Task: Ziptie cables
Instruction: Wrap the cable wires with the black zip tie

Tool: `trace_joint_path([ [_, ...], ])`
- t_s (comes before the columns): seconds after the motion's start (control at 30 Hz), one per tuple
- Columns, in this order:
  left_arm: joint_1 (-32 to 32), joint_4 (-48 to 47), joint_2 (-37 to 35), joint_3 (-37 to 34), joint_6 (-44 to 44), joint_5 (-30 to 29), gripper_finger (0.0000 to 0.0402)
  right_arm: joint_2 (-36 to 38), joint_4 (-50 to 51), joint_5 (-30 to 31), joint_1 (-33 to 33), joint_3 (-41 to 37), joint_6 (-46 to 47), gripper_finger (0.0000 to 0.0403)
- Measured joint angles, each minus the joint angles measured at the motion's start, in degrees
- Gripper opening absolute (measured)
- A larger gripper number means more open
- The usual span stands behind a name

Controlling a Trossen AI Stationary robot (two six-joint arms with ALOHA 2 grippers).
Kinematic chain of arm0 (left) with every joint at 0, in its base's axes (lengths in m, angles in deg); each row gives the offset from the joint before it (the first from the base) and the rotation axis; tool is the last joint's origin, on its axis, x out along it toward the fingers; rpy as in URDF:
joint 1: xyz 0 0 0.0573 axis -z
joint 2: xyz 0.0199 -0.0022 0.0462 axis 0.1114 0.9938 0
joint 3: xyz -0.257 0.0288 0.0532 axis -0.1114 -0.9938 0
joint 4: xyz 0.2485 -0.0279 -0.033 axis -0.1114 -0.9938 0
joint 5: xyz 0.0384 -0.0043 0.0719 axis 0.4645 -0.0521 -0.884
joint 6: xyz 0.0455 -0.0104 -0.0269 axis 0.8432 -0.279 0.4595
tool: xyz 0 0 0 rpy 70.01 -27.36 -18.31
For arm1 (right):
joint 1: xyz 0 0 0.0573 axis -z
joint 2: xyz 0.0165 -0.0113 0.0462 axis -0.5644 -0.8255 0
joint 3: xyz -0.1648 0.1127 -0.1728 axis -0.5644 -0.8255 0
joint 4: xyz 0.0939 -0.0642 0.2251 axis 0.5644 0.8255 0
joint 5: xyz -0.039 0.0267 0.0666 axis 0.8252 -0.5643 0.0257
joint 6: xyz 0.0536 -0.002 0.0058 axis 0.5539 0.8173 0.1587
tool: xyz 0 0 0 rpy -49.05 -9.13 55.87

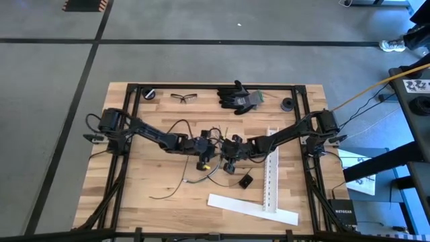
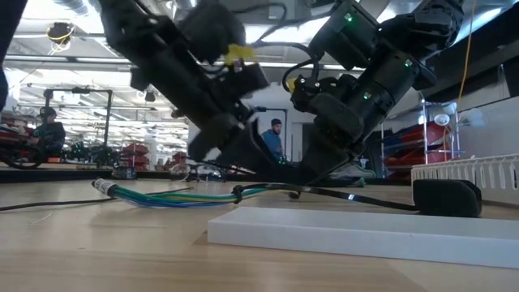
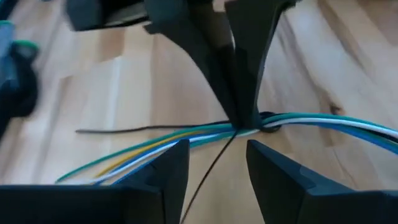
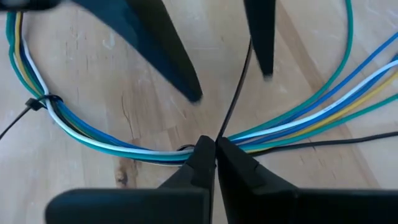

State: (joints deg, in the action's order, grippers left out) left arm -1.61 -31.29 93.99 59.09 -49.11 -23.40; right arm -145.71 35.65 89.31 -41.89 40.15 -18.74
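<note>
Both arms are meeting at table center. Right gripper (image 4: 215,149) is sitting pinched tight on the ziptie (image 4: 233,102) tail, right where it is crossing the cables (image 4: 298,127); its fingertips are touching the bundle. Left gripper (image 3: 216,163) is hovering just above the same spot with its fingers parted and nothing between them; the ziptie tail is running through the gap untouched. Cables are lying flat on the wooden table (image 1: 161,178) in a curved bundle of blue, white, yellow and teal wires. A second ziptie (image 4: 37,102) is already sitting cinched around the bundle farther along. White strips (image 1: 252,208) are lying near the table's front edge, apart from the bundle.
</note>
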Motion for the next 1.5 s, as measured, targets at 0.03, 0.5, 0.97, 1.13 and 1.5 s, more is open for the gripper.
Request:
trace_joint_path([
  [0.03,-0.51,0.13,0.93,0.49,0.79,1.17,0.0142,0.00,-0.02,0.02,0.00,0.00,0.00,0.0000],
  [0.5,-3.70,-0.83,3.77,1.71,7.81,2.92,0.0013,0.00,-1.02,0.46,0.04,0.00,-0.06,0.0000],
  [0.97,-1.74,-2.26,-8.26,1.69,6.55,-14.71,0.0000,-0.63,0.11,-1.18,-0.48,-0.01,1.60,0.0000],
  [1.13,-1.66,-7.41,-8.84,1.68,6.17,-14.65,0.0000,6.81,8.94,0.67,-0.47,-0.04,1.08,0.0002],
  [1.5,-0.99,-5.85,-8.84,1.69,6.15,-13.22,0.0000,12.72,1.88,13.91,1.90,0.00,-12.33,0.0132],
])
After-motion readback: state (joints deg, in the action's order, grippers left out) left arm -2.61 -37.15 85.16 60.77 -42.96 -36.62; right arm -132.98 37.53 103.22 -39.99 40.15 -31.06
